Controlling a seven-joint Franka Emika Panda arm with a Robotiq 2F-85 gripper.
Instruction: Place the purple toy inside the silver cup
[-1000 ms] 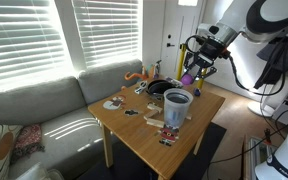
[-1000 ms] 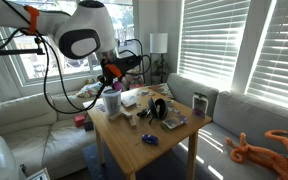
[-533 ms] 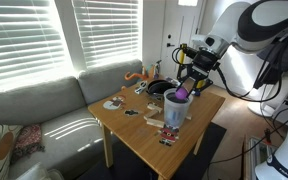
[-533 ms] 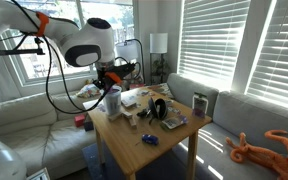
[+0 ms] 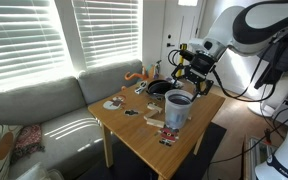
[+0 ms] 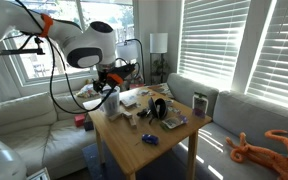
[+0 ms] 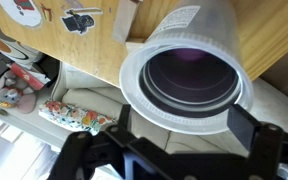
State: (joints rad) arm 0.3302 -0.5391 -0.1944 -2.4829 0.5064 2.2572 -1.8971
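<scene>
The silver cup (image 5: 177, 109) stands upright on the wooden table (image 5: 134, 132), near its edge; in an exterior view the cup (image 6: 112, 102) stands at the table's corner. My gripper (image 5: 190, 80) hangs directly above it, open and empty. In the wrist view I look at a slant into the cup (image 7: 184, 75). A faint purple patch, the purple toy (image 7: 192, 57), shows deep in its dark inside. The gripper (image 7: 184, 126) is spread wide, with one dark finger (image 7: 243, 122) at the rim's side. The toy is hidden in both exterior views.
A low dark round bowl (image 5: 159, 88) sits behind the cup, with small toys and cards scattered over the table. A grey sofa (image 5: 44, 110) runs along the window side. An orange plush (image 6: 264, 148) lies on the sofa.
The gripper came down over the cup with the purple toy and opened. The toy has dropped out of the fingers into the cup.
</scene>
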